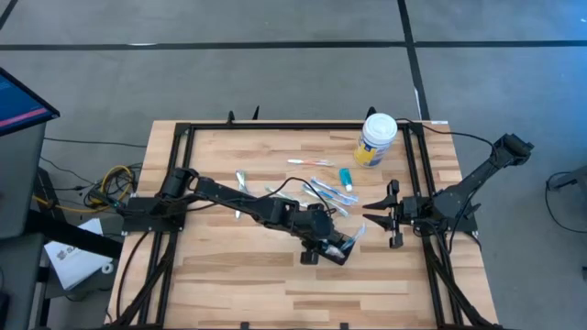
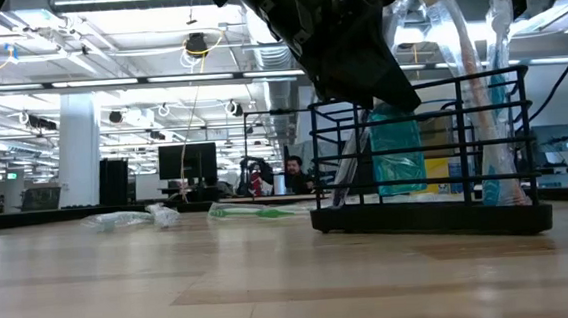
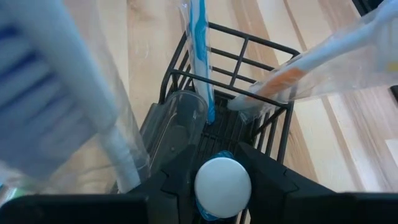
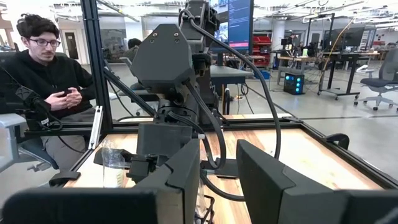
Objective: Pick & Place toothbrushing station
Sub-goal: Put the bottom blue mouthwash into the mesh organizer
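Toothbrushing station (image 1: 332, 249) (black wire rack) directly beneath left gripper (image 3: 222, 163), fingers narrowly parted around a white-capped tube (image 3: 222, 185), right gripper (image 1: 383, 213) parked apart, fingers spread.

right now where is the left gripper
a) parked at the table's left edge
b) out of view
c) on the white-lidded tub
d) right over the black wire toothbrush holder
d: the high view shows the left gripper reaching across to the black wire holder near the table's middle, and its wrist view looks straight down into that holder, which has wrapped toothbrushes standing in it.
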Action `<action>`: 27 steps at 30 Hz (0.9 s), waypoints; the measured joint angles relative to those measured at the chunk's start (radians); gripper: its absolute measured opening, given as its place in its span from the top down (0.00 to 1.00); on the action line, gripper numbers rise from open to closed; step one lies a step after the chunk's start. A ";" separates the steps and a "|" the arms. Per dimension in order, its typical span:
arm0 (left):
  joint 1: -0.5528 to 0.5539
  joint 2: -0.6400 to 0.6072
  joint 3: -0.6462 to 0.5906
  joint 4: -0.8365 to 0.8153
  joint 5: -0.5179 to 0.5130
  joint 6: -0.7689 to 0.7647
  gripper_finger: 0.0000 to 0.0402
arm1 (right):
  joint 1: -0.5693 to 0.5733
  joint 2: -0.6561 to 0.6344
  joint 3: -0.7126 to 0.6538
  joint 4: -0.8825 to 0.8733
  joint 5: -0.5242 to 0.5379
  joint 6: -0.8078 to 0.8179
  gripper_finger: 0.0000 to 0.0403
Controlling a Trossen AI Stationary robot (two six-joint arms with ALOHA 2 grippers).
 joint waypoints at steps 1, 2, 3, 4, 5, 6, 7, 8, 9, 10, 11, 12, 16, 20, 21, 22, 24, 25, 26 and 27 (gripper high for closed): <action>0.000 0.000 0.000 0.001 0.001 0.000 0.74 | 0.000 0.000 0.000 0.000 0.000 0.000 0.76; 0.000 0.000 0.000 0.002 0.002 0.000 0.74 | 0.000 0.000 0.000 0.000 0.000 0.000 0.76; 0.000 0.000 0.000 0.003 0.003 0.000 0.74 | 0.000 0.000 0.000 0.000 0.000 0.000 0.76; 0.000 0.000 0.000 0.003 0.003 0.000 0.74 | 0.000 0.000 0.000 0.000 0.000 0.000 0.76; 0.000 0.000 0.000 0.003 0.003 0.000 0.74 | 0.000 0.000 0.000 0.000 0.000 0.000 0.76; 0.000 0.000 0.000 0.003 0.003 0.000 0.74 | 0.000 0.000 0.000 0.000 0.000 0.000 0.76; 0.000 0.000 0.000 0.004 0.003 0.000 0.73 | 0.000 0.000 0.000 0.000 0.000 0.000 0.76; 0.000 0.000 0.000 0.004 0.003 0.000 0.73 | 0.000 0.000 0.000 0.000 0.000 0.000 0.76; 0.000 0.000 -0.001 0.004 0.003 0.000 0.73 | 0.000 0.000 0.000 0.000 0.000 0.000 0.76; 0.000 0.000 -0.001 0.005 0.003 0.000 0.72 | 0.000 0.000 0.000 0.000 0.000 0.000 0.76; 0.000 0.000 -0.001 0.005 0.003 0.000 0.72 | 0.000 0.000 0.000 0.000 0.000 0.000 0.76; 0.000 0.000 -0.001 0.006 0.003 0.000 0.72 | 0.000 0.000 0.000 0.000 0.000 0.000 0.76; 0.000 0.000 -0.001 0.009 0.004 0.000 0.72 | 0.000 0.000 0.000 0.000 0.000 0.000 0.76; 0.000 0.000 -0.001 0.011 0.004 0.000 0.72 | 0.000 0.000 0.000 -0.001 0.000 0.000 0.76; 0.000 0.000 -0.001 0.011 0.004 0.000 0.72 | 0.000 0.000 0.000 -0.001 0.000 0.000 0.76; 0.000 0.000 -0.001 0.012 0.004 0.000 0.71 | 0.000 0.000 0.000 -0.001 0.000 0.000 0.76; 0.000 0.000 -0.001 0.013 0.004 0.000 0.71 | 0.000 0.000 0.000 -0.001 0.000 0.000 0.76; 0.000 0.000 -0.001 0.013 0.004 0.000 0.71 | 0.000 0.000 0.000 -0.001 0.000 0.000 0.76; 0.000 0.000 -0.001 0.014 0.004 0.000 0.71 | 0.000 0.000 0.000 -0.001 0.000 0.000 0.76; 0.000 0.000 -0.001 0.014 0.004 0.000 0.71 | 0.000 0.000 0.000 -0.001 0.000 0.000 0.76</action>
